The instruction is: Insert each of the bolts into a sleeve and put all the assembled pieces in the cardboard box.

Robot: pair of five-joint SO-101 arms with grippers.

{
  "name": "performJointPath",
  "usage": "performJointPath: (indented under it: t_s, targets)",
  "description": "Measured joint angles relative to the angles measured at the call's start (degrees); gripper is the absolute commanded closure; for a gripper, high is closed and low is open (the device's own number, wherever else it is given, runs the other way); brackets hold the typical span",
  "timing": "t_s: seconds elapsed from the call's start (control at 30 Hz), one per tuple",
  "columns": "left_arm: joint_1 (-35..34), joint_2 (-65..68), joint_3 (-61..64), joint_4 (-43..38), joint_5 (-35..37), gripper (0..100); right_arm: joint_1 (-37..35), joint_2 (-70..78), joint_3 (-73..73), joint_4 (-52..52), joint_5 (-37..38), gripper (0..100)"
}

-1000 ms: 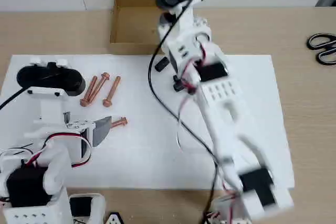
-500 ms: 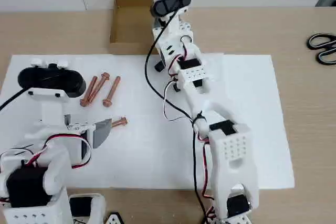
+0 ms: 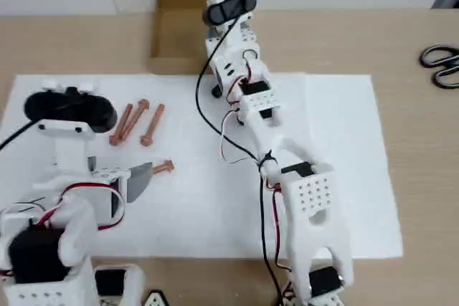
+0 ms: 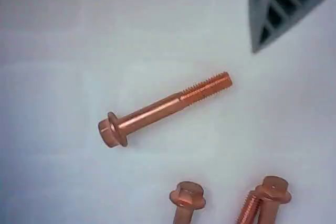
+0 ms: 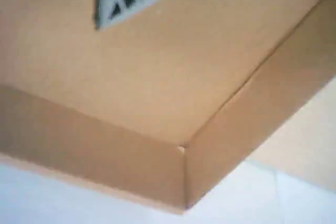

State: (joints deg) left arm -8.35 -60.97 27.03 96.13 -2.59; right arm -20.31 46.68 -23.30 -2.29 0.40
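text: none legible — labels: none — numbers: none

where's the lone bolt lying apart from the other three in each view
high view: the lone bolt lies on the white sheet, left of centre, nearer the arms' bases than the three bolts.
left wrist view: the lone bolt lies tilted in the middle of the picture.
right wrist view: aimed at the cardboard box corner instead.
shared landmark: the white sheet, seen in the high and left wrist views.
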Motion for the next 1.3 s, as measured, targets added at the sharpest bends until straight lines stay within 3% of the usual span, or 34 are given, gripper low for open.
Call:
performJointPath:
  t_s: [0.1,0.2,0.57,0.8,1.1,1.3]
  targets:
    - [0.0,0.0,0.0,0.0,0.0,69,1.23,-0.18,0.0,0.62,0.0,84.2]
    - [0.0,0.0,0.0,0.0,0.0,69,2.73,-3.96,0.0,7.47,0.0,85.0]
    - [0.0,0.0,0.0,0.0,0.0,69,8.44,-23.65,0.0,46.95,-5.89,85.0]
    - [0.0,0.0,0.0,0.0,0.0,69,8.26,-26.2,-0.09,72.44,-16.26,85.0]
    - [0.0,0.0,0.09,0.0,-1.41,69,8.0,-16.18,-0.09,75.43,-25.93,85.1]
    - [0.0,-0.09,0.09,0.0,-2.11,69,5.63,-13.54,-0.09,75.43,-28.22,85.1]
